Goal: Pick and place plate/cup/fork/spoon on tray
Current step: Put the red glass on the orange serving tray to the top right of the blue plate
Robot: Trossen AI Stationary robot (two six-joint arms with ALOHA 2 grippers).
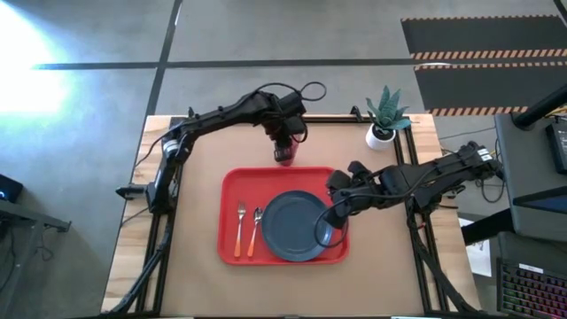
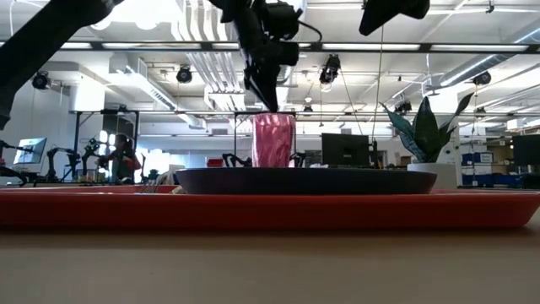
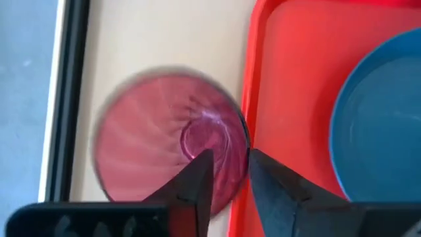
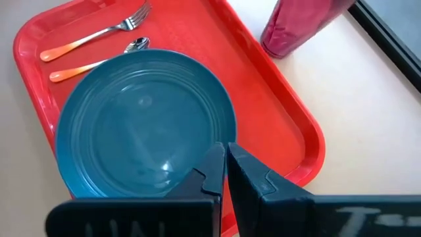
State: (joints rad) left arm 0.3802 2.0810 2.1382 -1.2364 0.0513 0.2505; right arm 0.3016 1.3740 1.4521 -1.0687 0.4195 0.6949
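Observation:
The dark red cup (image 3: 158, 138) stands upright on the table, close against the red tray's far rim (image 1: 283, 170). My left gripper (image 3: 230, 174) is over it, pointing down and open. One finger is over the cup's inside and the other outside, on the tray side. In the low view its tips (image 2: 270, 105) end at the cup's top (image 2: 272, 139). On the tray lie the blue-grey plate (image 1: 294, 226), the fork (image 1: 240, 226) and the spoon (image 1: 255, 229). My right gripper (image 4: 224, 161) hovers shut above the plate's right edge. My left gripper's fingers stand on either side of the cup's rim (image 3: 240, 141) on the side next to the tray, coming from above. I cannot tell whether they touch it. The cup stands upright with its base on the table.
A white pot with a green plant (image 1: 385, 120) stands at the table's far right. The tray (image 1: 232, 190) fills the middle of the table. Bare table lies to its left and toward the near edge.

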